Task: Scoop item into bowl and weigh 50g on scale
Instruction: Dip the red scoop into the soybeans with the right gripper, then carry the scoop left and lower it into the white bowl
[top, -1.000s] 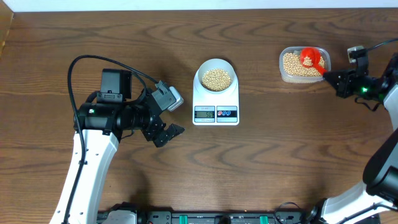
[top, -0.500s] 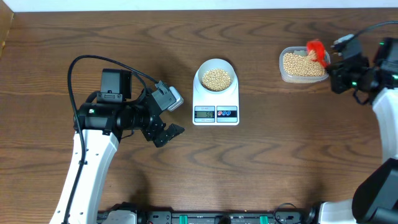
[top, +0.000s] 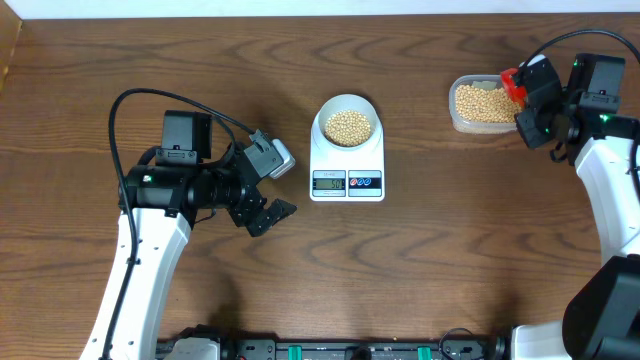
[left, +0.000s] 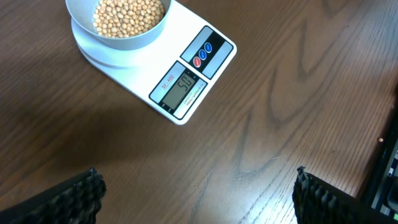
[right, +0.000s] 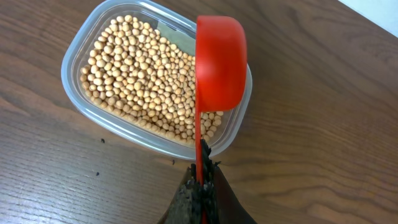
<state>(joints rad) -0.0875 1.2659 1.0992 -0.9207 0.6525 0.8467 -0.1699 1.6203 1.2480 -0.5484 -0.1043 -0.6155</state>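
The pale bowl (top: 347, 123) (left: 118, 25) holds tan beans (left: 127, 14) and stands on the white scale (top: 347, 165) (left: 186, 68), whose display (left: 182, 88) seems to read 50. My right gripper (top: 526, 102) (right: 202, 180) is shut on the thin handle of a red scoop (top: 511, 80) (right: 221, 62). The scoop is turned on its side above the right edge of the clear tub (top: 458, 118) (right: 71, 84) of beans (right: 137, 74). My left gripper (top: 270, 200) (left: 199, 199) hovers open and empty over bare table, left of the scale.
The tub sits at the back right of the wooden table, the scale at the middle back. A few dark specks lie on the wood by the tub (right: 102, 140). Black cables loop over the left arm (top: 150, 100).
The right gripper has swung from the tub's right side toward the back, lifting the red scoop out of the beans and turning it on its side. The left arm has not moved.
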